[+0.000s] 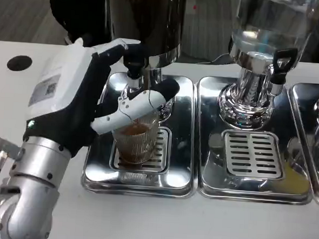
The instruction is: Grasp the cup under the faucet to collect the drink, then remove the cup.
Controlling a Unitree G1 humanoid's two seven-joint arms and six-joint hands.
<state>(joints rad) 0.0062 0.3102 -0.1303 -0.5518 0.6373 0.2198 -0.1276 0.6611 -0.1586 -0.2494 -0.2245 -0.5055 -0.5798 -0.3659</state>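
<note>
Already part-filled with brown drink, the ribbed clear cup [135, 142] stands on the drip grille [160, 157] under the faucet [133, 69], the left hand's [90, 107] fingers [135, 110] at the black lever above it; likely light, slick and thin-walled, it wants a firm, level, mid-wall grip.

One cup [137, 141], three trays [253, 187] (third cropped).

Ribbed clear cup [136, 142], upright under black faucet [134, 69], brown drink inside (partly filled)
</note>
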